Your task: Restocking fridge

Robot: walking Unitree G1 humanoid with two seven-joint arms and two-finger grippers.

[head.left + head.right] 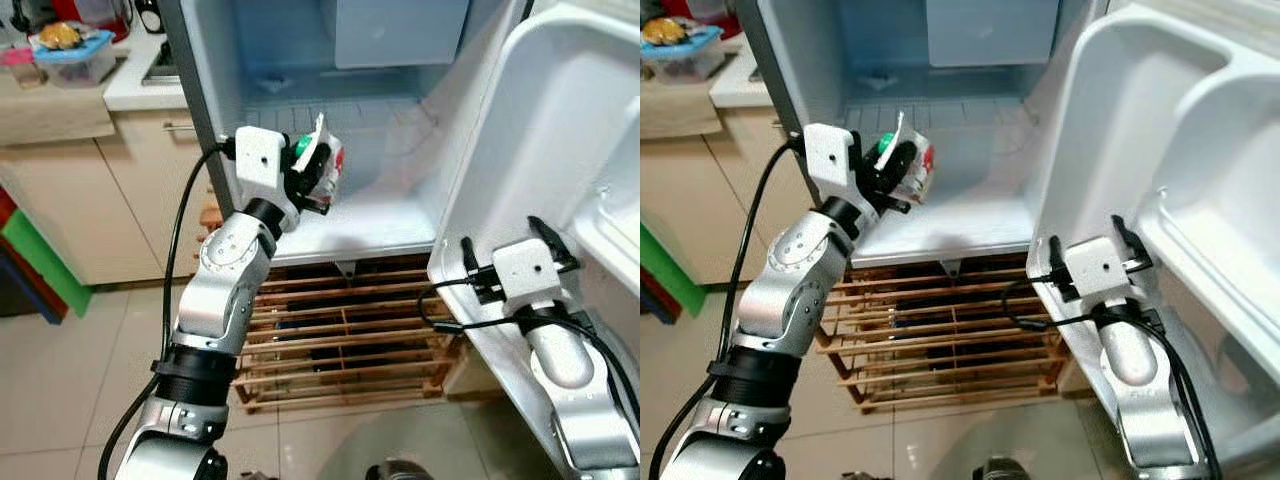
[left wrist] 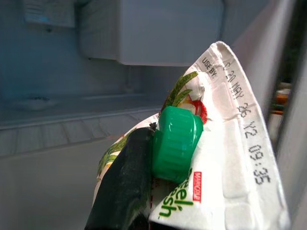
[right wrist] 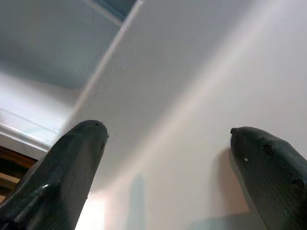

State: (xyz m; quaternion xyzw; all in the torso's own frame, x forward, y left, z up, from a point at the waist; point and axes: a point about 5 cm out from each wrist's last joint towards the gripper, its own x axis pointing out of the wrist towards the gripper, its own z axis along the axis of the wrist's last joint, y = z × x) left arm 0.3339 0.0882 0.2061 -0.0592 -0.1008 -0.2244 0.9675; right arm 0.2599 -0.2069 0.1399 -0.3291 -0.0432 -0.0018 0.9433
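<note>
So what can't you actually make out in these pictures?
- Carton: lower end cut off by the left wrist view's bottom edge; a finger of the left gripper covers part.
- Fridge: upper shelves cut off by the eye views' top edge.
- Right gripper: whether it touches the door.

Left arm (image 1: 222, 290): silver casing showing over rounded joint segments, black collar bands sitting between them, one wide black ring near the base. White boxy wrist block (image 1: 258, 160) carrying small dark screw holes. Black cable (image 1: 178, 260) looping alongside from wrist down.

Right arm (image 1: 575, 390): same silver shell, white wrist block (image 1: 527, 268) wearing black clips, black cables (image 1: 470, 322) curling beside it.

Right fingers (image 3: 62, 167): matte black, tapering to rounded tips, showing tiny pits.
</note>
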